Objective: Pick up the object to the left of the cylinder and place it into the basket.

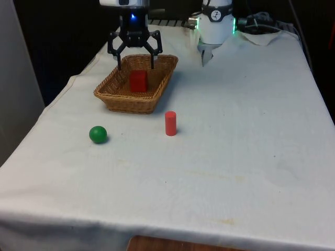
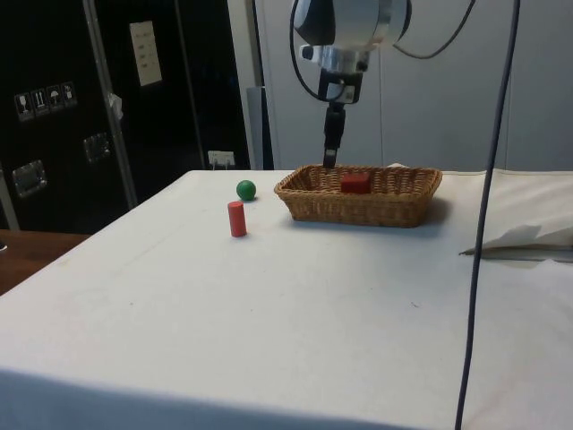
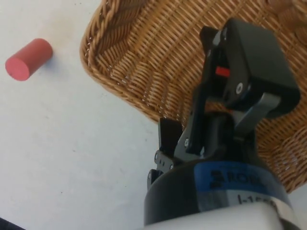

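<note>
A red cylinder [image 1: 170, 123] [image 2: 236, 219] [image 3: 29, 59] stands upright on the white cloth. To its left in the front view lies a green ball [image 1: 98, 134] [image 2: 246, 190], untouched. Behind them sits a wicker basket [image 1: 125, 102] [image 2: 358, 210] [image 3: 144, 62] with a red block [image 1: 138, 81] [image 2: 355, 183] inside. My gripper [image 1: 136, 66] [image 2: 329, 158] hangs just above the basket's near part, a little in front of the block. Its fingers are spread wide and hold nothing.
The robot's white base [image 1: 215, 26] stands at the far end of the table. Crumpled white cloth [image 1: 264, 35] [image 2: 519, 240] lies beside it. A black cable [image 2: 483, 224] hangs down in the side view. Open cloth stretches in front of the ball and cylinder.
</note>
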`<state>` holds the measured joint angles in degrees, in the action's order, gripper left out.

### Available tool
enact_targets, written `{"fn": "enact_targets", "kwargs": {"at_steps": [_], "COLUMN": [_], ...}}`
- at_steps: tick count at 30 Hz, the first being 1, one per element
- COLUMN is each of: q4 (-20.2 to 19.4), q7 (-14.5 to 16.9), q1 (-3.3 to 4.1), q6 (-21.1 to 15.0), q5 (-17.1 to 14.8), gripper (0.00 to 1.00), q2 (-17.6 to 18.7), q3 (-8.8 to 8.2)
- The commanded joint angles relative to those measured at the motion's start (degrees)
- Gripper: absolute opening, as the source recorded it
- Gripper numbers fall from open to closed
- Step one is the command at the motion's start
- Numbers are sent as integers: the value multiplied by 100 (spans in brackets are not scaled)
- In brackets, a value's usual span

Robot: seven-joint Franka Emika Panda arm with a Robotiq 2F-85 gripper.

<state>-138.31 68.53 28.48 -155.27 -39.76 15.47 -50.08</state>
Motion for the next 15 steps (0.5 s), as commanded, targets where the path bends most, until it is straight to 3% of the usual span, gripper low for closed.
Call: {"fn": "enact_targets", "kwargs": {"at_steps": [1,4,5,6,14,15], "q4": [-11,-11,6,-6,-6,17], "q7": [-40,-34,11,-29,166,160], "q1": [52,80,40,86,143,115], "q6": [0,-29,0,-34,-23,-6], "q5": [103,172,109,183,218,166], "gripper": [100,100,100,100,100,100], "q2": [11,-29,-52,-34,-80,-57], "q3": [-46,-23,6,-17,6,17]}}
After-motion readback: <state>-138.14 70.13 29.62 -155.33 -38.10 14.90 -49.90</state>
